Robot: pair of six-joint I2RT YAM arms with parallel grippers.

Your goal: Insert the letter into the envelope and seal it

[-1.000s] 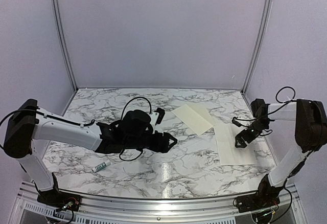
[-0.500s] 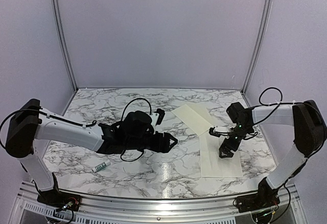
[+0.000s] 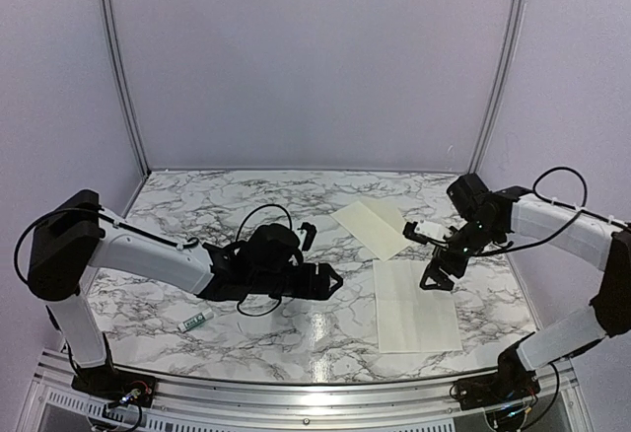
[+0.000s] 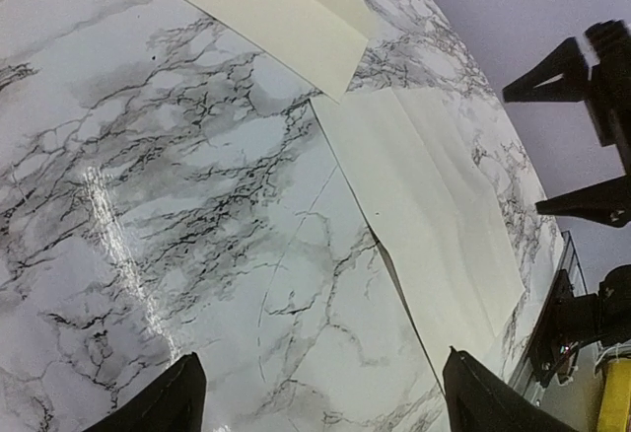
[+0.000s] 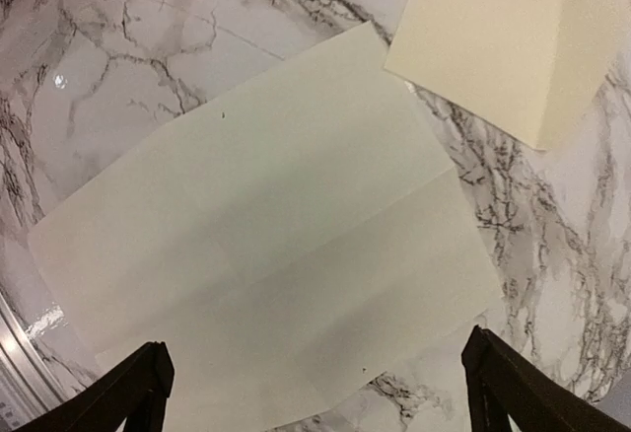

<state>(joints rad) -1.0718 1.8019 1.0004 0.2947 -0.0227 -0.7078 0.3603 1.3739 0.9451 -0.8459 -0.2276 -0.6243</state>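
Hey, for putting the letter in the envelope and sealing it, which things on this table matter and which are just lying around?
For the job: white creased letter, lying flat; cream envelope, just behind it.
Lying about: small white-and-green tube, off to the left, untouched; might serve for sealing.

The white letter (image 3: 416,304) lies flat at the lower right, creased by folds. The cream envelope (image 3: 373,227) lies flat just above it, their corners close together.
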